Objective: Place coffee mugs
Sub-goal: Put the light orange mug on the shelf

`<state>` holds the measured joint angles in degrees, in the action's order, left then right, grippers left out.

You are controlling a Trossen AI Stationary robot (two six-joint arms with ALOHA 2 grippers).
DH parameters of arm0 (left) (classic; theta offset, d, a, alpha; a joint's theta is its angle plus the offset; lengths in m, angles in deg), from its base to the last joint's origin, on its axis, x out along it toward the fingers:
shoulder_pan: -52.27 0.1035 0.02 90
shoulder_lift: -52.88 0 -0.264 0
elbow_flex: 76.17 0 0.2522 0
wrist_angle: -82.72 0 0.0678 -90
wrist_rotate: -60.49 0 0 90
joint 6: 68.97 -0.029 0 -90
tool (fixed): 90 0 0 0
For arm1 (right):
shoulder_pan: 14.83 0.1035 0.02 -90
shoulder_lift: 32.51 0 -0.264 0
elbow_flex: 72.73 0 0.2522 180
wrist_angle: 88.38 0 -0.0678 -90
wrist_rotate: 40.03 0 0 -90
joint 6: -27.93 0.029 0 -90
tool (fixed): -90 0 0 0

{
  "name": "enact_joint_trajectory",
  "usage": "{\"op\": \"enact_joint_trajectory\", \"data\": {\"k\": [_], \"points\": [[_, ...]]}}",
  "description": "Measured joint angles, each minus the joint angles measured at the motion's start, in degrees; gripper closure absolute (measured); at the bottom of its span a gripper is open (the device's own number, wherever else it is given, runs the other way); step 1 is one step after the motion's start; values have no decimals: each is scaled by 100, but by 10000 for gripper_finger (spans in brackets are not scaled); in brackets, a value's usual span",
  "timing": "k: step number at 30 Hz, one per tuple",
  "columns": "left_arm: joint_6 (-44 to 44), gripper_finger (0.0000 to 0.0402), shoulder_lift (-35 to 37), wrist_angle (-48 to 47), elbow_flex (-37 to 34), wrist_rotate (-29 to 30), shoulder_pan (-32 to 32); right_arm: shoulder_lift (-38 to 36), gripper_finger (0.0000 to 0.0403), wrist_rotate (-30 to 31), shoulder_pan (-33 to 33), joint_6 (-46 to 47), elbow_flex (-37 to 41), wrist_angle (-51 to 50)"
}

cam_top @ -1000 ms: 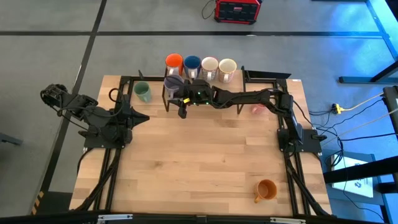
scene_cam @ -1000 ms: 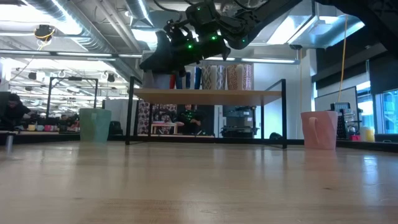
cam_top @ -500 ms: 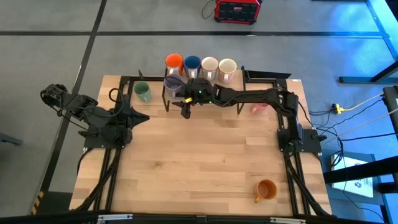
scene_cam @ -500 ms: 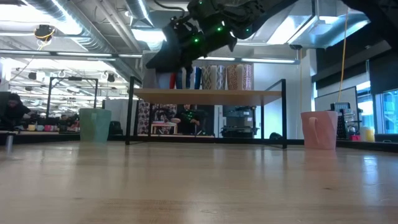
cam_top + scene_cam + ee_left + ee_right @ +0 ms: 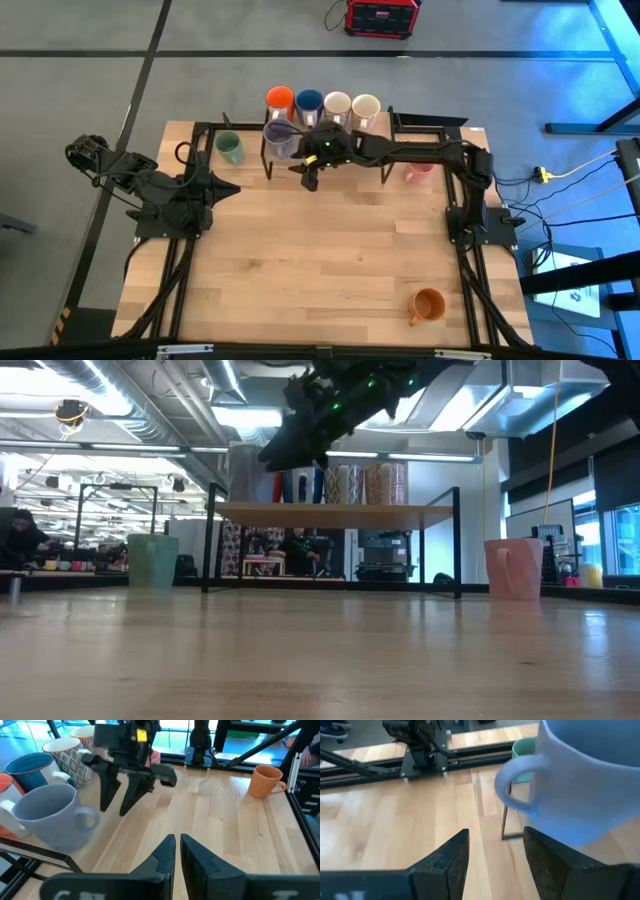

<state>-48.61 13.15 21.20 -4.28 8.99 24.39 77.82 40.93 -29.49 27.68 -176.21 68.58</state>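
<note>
A black-framed shelf (image 5: 335, 512) stands at the table's far edge. On it, a lavender mug (image 5: 280, 137) (image 5: 585, 785) stands on its base in front of the orange-red (image 5: 277, 97), dark blue (image 5: 308, 101) and two white mugs (image 5: 337, 104) (image 5: 366, 107). My right gripper (image 5: 311, 180) (image 5: 120, 795) hangs open just right of the lavender mug, clear of it, with its fingers slanting down. A sage green mug (image 5: 229, 148), a pink mug (image 5: 416, 172) and an amber orange mug (image 5: 428, 305) stand on the table. My left gripper (image 5: 232, 188) (image 5: 177, 855) waits shut at the left.
The shelf's black legs (image 5: 504, 820) stand close in front of my right gripper. Black frame rails run along the table's left, right and far sides. Bare wood (image 5: 330, 260) fills the middle and near part of the table.
My right gripper has drawn away from the lavender mug, moving up and toward the table's right edge, and its fingers have tipped further down. The lavender mug stays upright on the shelf.
</note>
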Motion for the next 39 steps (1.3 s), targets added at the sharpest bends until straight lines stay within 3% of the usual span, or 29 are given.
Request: {"op": "enact_joint_trajectory", "data": {"k": [7, 14, 22, 26, 32, 39], "points": [[4, 381, -2, 25, 0, -4, 0, -682, 226, 47, 171, 250, 0, -1153], [32, 381, -207, 26, 0, -13, 0, -1362, 226, 60, 856, 771, -2, -2384], [-275, 381, -502, 471, -373, -404, 0, -1425, 226, 611, 1804, 1448, 212, -2552], [-125, 381, -527, 1370, -938, -636, -2, -1553, 226, 744, 2272, 2056, 646, -2568], [200, 381, -602, 3087, -1776, -1454, -4, -2013, 226, 1293, 2955, 3113, 1390, -2483], [735, 381, -1096, 3521, -1904, -1459, -9, -2694, 226, 1873, 4150, 4821, 2057, -2660]]}}
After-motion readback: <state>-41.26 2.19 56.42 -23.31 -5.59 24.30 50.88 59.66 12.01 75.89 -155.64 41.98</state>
